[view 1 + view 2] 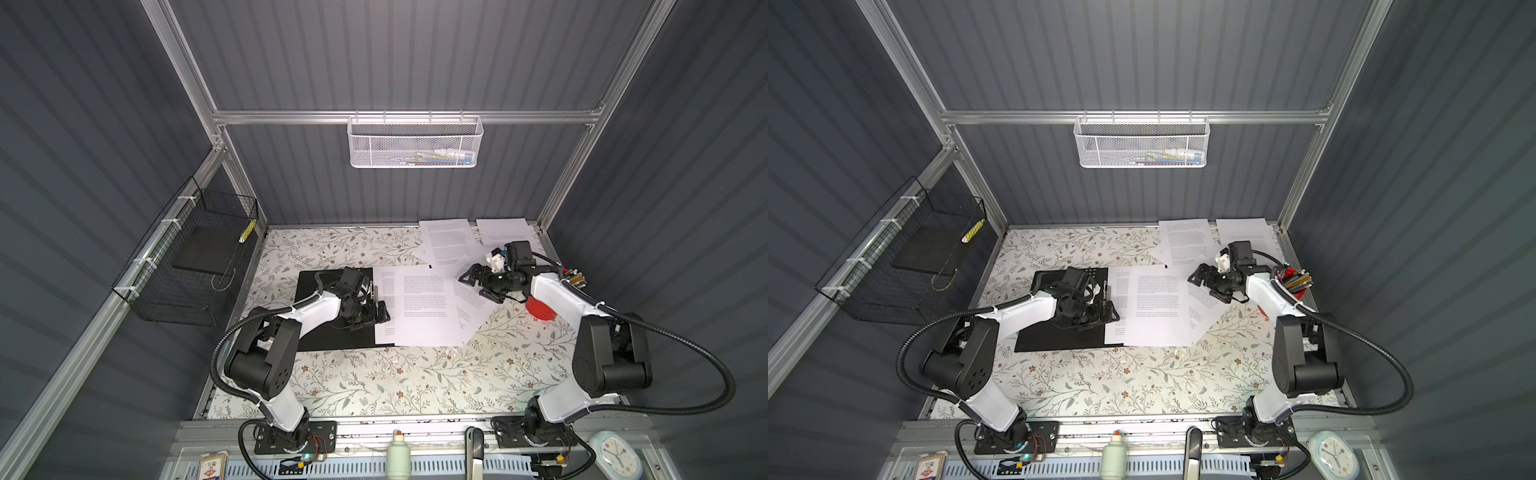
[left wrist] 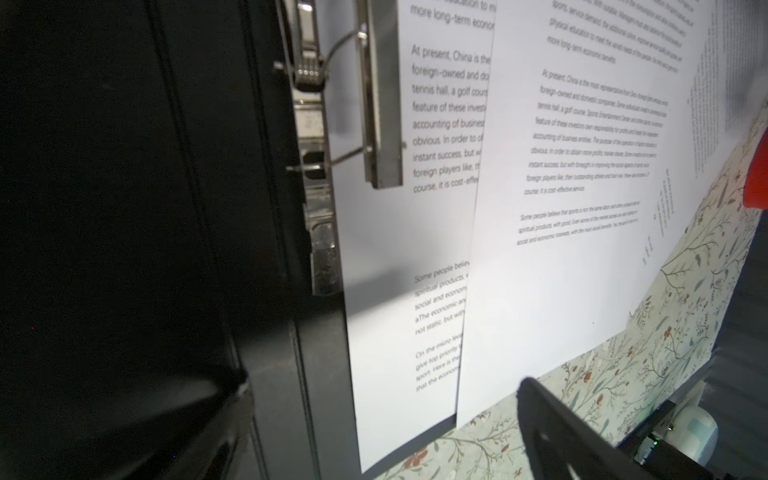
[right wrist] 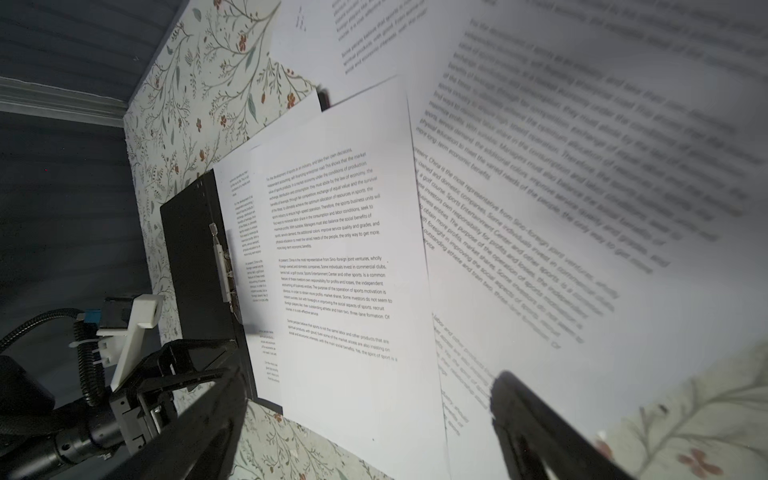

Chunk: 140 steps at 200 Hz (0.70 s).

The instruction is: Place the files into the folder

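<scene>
Your left tool (image 1: 374,311) hangs spread and empty over the metal clip (image 2: 376,95) on the spine of the open folder (image 1: 324,338), which lies black side up on the tabletop (image 1: 395,386). The files (image 1: 419,307) lie fanned over its right half (further sheets (image 1: 451,241) sit by the back wall). Your right tool (image 1: 478,286) is spread too, above the fanned sheets' right edge, gripping nothing.
</scene>
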Each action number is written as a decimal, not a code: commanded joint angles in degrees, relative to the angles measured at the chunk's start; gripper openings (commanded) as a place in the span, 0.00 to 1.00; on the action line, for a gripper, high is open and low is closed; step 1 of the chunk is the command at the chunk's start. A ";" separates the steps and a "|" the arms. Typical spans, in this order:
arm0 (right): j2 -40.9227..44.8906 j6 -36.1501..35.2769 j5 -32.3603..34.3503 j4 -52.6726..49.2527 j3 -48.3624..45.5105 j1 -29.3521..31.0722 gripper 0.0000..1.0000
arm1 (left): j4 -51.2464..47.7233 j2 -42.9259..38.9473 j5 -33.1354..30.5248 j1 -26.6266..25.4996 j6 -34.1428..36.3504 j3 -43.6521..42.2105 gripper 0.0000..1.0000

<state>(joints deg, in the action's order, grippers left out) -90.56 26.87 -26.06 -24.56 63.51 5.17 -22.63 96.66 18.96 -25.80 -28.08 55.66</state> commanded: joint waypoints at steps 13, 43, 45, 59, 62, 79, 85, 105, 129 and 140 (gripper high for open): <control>-4.82 -5.01 3.36 -4.29 5.76 2.77 0.96 | -4.91 3.71 0.69 -0.89 0.21 -1.61 1.00; -13.55 -5.01 0.32 0.37 10.57 5.18 0.92 | -4.77 4.36 0.74 -0.78 0.52 -1.51 1.00; -13.97 -5.13 0.31 0.60 10.89 5.37 0.92 | -4.74 4.40 0.77 -0.80 0.55 -1.52 1.00; -17.04 -5.74 0.27 1.40 13.97 6.26 0.92 | -4.29 4.43 0.89 -0.83 0.40 -1.86 1.00; -17.65 -5.85 0.23 1.62 14.62 6.41 0.92 | -4.24 4.60 0.85 -0.83 0.35 -1.87 1.00; -21.70 -6.15 0.88 1.42 18.84 6.48 0.90 | -4.06 5.11 1.31 -0.83 0.44 -2.01 1.00; -23.05 -6.49 1.20 1.10 20.37 6.52 0.90 | -4.01 5.20 1.42 -0.83 0.48 -1.96 1.00; -27.37 -7.51 1.39 -0.32 25.40 6.37 0.91 | -3.93 4.84 1.50 -0.83 0.38 -1.89 1.00; -31.72 -7.63 0.84 -1.74 29.80 6.08 0.92 | -4.16 4.75 1.52 -0.81 0.47 -1.60 1.00; -33.15 -7.08 0.38 -1.57 30.60 5.86 0.92 | -4.02 4.76 1.64 -0.83 0.43 -1.61 1.00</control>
<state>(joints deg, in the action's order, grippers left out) -120.57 20.45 -24.99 -24.01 91.77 11.53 -23.14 97.12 19.07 -25.80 -28.05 56.21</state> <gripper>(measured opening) 0.915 0.996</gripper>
